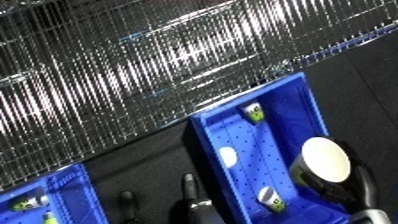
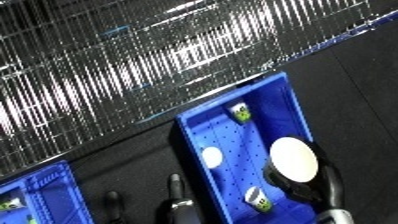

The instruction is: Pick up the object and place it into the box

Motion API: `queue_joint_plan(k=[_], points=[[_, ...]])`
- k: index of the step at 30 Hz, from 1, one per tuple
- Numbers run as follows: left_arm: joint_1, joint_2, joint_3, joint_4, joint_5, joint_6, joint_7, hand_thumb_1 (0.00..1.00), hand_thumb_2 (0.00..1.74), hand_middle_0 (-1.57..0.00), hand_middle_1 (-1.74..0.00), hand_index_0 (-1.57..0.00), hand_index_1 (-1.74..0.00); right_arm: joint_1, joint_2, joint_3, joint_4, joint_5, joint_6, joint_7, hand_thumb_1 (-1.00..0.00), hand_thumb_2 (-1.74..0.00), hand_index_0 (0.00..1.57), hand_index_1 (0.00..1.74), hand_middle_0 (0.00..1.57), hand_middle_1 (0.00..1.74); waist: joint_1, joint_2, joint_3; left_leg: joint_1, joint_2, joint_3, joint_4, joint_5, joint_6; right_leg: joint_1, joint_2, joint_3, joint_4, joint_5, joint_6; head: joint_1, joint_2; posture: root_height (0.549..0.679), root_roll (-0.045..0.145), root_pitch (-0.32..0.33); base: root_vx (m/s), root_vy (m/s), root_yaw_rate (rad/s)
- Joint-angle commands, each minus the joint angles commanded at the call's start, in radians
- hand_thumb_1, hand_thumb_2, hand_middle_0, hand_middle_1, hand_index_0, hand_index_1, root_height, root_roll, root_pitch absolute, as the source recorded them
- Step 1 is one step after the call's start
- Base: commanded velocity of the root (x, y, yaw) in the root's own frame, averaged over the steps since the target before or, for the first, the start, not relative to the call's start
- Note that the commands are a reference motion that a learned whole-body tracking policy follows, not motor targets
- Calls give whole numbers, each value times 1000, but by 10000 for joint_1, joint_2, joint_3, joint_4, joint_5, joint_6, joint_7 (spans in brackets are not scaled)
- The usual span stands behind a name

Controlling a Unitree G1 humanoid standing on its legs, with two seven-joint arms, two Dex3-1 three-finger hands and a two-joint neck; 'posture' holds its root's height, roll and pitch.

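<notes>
Blue bin: tilted, on the dark table.
Above it: white cup. Inside: two small cups.
Right hand: black fingers curled round the cup.
Behind: shiny wire mesh.

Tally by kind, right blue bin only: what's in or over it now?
Small white-and-green objects: 2
Small white round object: 1
White cup held in the black robot hand, over the right side of the blue perforated plastic bin: 1
Total: 4
</notes>
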Motion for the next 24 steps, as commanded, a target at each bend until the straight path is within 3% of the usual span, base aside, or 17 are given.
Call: queue_joint_plan(k=[3, 8, 16, 24], points=[[-24, 5, -70, 56, 48, 33, -96, 0, 0, 0, 0, 0, 0, -328, -135, -37, 716, -108, 4, 102, 0, 0, 0, 0, 0, 0, 85, 106, 0, 35, -55, -32, -35, 26, 0, 33, -32, -18, -18, 13, 1, 172, -34, 661, 93, 77, 0, 16, 53], [-65, 36, -132, 88, 102, 63, -237, 0, 0, 0, 0, 0, 0, -742, -234, 41, 1302, -295, -64, 143, 0, 0, 0, 0, 0, 0, 178, 183, 0, 38, -129, -99, -42, 61, 6, 40, -36, -57, 28, 5, -6, 215, -40, 661, 94, 73, -5, 5, 51], [-157, 94, -130, 43, 134, 156, -257, 0, 0, 0, 0, 0, 0, -834, -152, 163, 1293, -602, 186, 341, 0, 0, 0, 0, 0, 0, 266, 86, 0, 25, -183, -209, 41, 45, 49, 98, 34, -110, 171, -64, -38, -32, -113, 660, 91, 65, -7, -1, 36], [-190, 295, -8, -5, 359, 338, -225, 0, 0, 0, 0, 0, 0, -857, -7, 967, 723, -2205, 299, 372, 0, 0, 0, 0, 0, 0, 437, -136, 0, 6, -220, -357, 226, 0, 85, 222, 81, -174, 408, -195, -82, -1548, -188, 659, 88, 51, -8, -9, 77]])
